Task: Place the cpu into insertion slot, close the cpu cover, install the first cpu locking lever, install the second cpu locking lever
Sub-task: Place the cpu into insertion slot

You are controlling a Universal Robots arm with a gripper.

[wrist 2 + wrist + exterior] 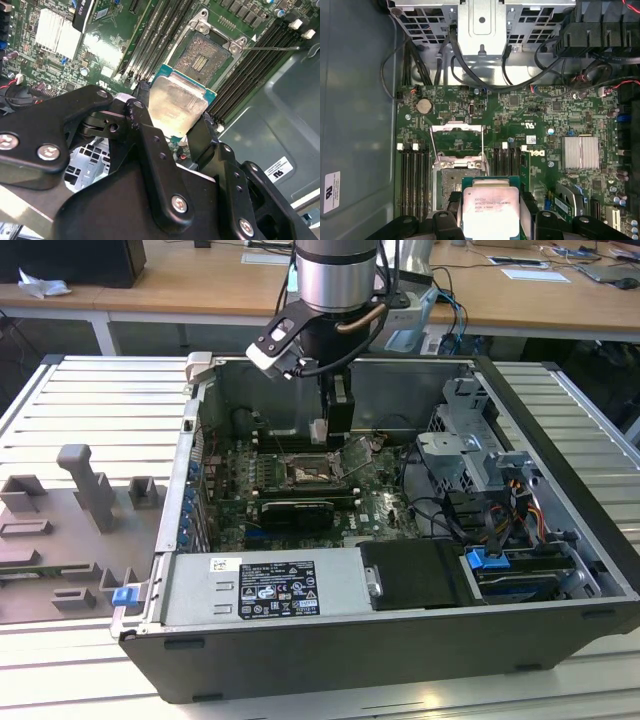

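Over the middle of the motherboard (530, 115), between its two banks of memory slots (412, 180), your gripper (175, 107) has its fingers (142, 100) drawn narrow onto two opposite edges of the cpu (177, 100). They hold it flat with the metal lid up. I judge that edge grip keeps the underside contacts untouched and lets the chip go down level.

In both wrist views the cpu hangs clear of the insertion slot (201, 57). It sits off to one side rather than squarely above, and much of the contact field lies bare beside it. The cpu cover (457, 129) stands swung up on the slot's side toward the metal cage (482, 20), which leaves the opening free. The locking levers (270, 48) look released as well, though they are thin and hard to follow.

The gripper's black linkage (150, 165) covers the chip's near edge and the slot beneath it. You cannot check corner alignment or the height left to descend. In the exterior view the tower case (300, 670) lies open on the slatted bench (90, 410).
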